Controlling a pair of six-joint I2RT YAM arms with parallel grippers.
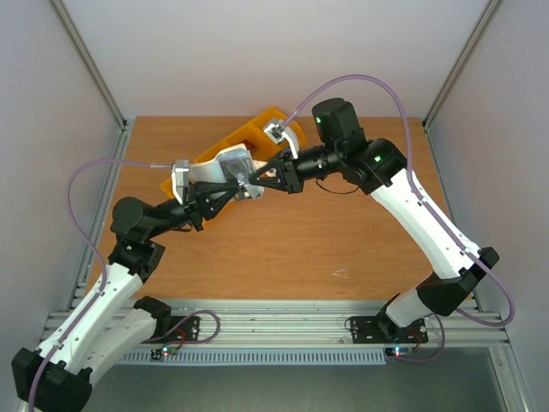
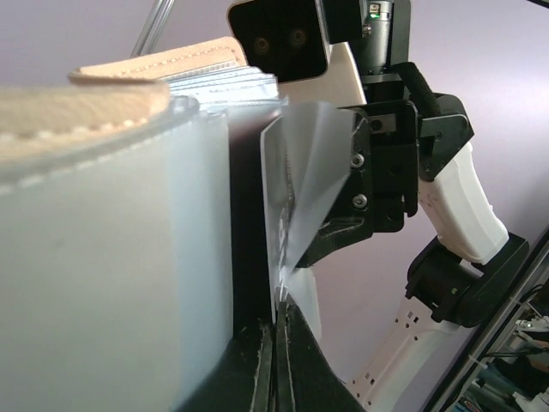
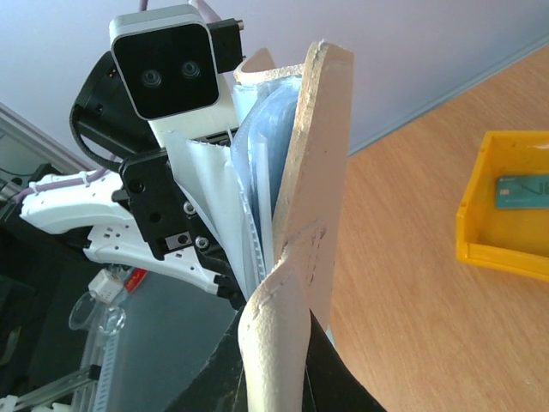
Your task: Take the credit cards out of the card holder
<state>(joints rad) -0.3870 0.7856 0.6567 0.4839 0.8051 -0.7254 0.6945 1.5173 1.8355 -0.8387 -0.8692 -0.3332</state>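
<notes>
Card holder (image 3: 319,163) aloft — left gripper (image 1: 242,185), right gripper (image 1: 261,177) clamp it, arms converging.

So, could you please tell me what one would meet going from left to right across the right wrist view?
The left hand → the card holder → the yellow bin.

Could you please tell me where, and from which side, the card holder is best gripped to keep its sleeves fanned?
Pinch the card holder by its beige outer cover, coming edge-on at the thin edge, one finger on each face. That cover is a thin flap standing apart from the plastic sleeves, so nothing else gets caught. The right gripper holds it this way.
</notes>
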